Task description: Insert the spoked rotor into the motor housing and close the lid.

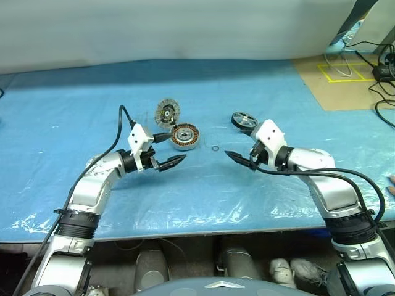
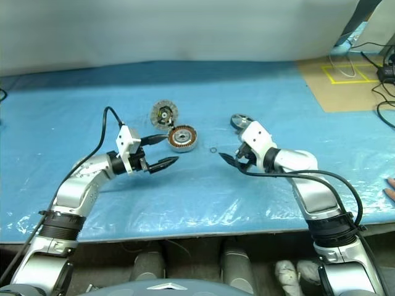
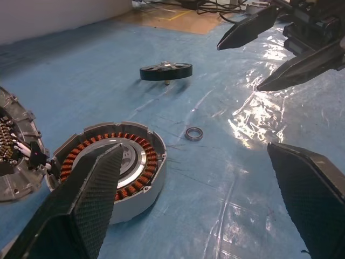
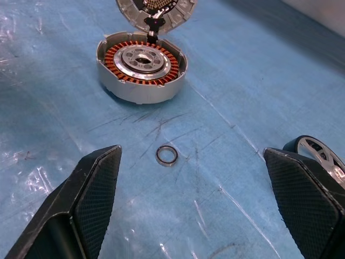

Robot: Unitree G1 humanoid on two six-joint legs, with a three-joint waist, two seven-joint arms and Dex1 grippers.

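The motor housing (image 1: 185, 136), a short silver can with copper windings around a silver hub, stands open on the blue sheet. The lid (image 1: 166, 112), ribbed face to the front with a dark centre, stands on edge just behind it, against its rim. The spoked rotor (image 1: 244, 120), a black wheel with silvery spokes, rests apart to the right. My left gripper (image 1: 178, 147) hangs open just left of the housing, level, one finger (image 3: 81, 210) in front of the can. My right gripper (image 1: 236, 155) is open and tilted down, just in front of the rotor (image 4: 318, 154). Neither holds anything.
A small metal ring (image 4: 166, 155) lies on the sheet between the two grippers. The blue plastic sheet (image 1: 74, 105) covers the table to its front edge. Cardboard with yellow tape and cables (image 1: 345, 71) sits at the back right. A person's fingers (image 1: 391, 184) show at the right edge.
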